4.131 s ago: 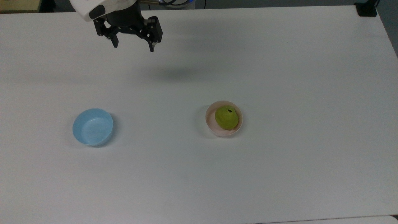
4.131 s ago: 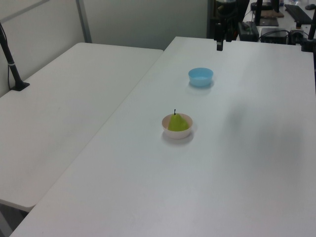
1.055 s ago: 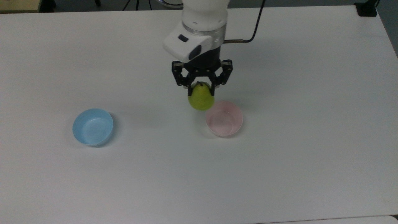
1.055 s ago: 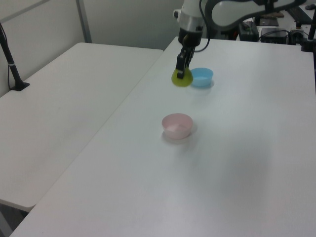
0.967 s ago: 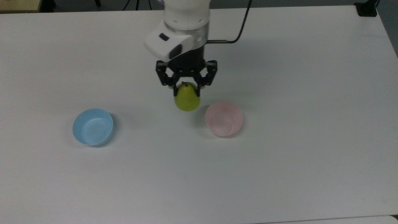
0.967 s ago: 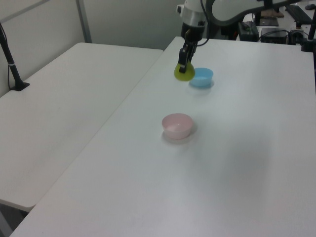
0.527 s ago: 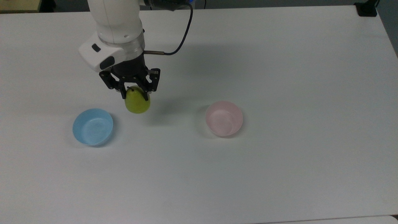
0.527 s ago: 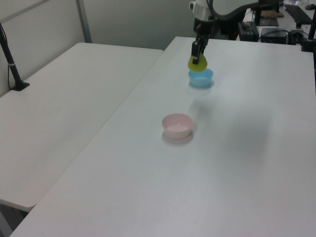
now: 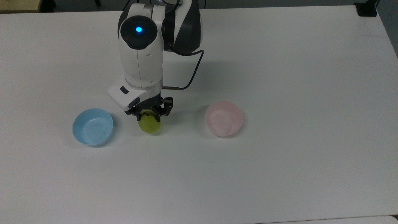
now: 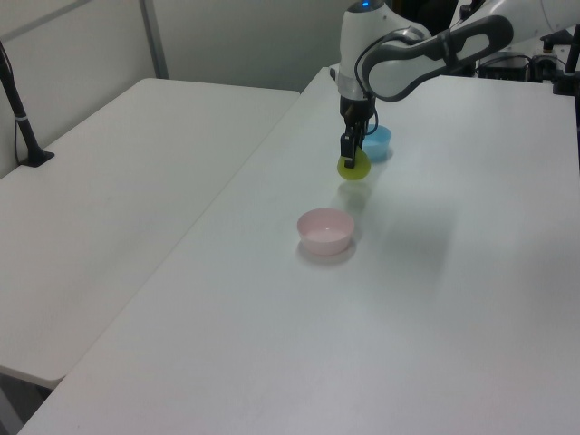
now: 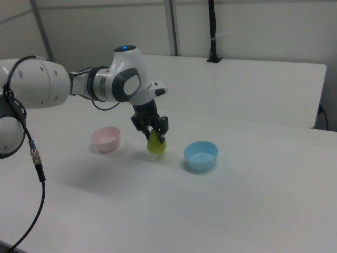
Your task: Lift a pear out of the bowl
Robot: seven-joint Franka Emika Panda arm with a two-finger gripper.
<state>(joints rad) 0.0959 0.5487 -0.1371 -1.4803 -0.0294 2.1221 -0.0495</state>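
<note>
between the two bowls on the smooth white tabletop [image 9: 279, 171] we see the end effector [image 9: 149, 117], its black fingers closed on the narrow upper part of the pear [image 9: 150, 124], which hangs below them with its rounded yellow-green body downward. we cannot tell whether the pear's base touches the tabletop or sits just above it; in the right view its shadow lies close beneath it. the pear's skin looks matte and slightly dull, and its stem is hidden between the fingers. the bowl [image 9: 224, 118], a small round one of pale pink plastic with a whitish rim, stands empty on the top view's right of the pear, apart from it. a light blue bowl [image 9: 92, 126] of similar round shape and smooth plastic stands on the top view's left, nearer the pear but not touching it. the arm [image 9: 141, 59] above is glossy white with dark joints, a blue light glows on its upper housing, and a thin black cable [image 9: 189, 77] loops down from it toward the wrist.
</note>
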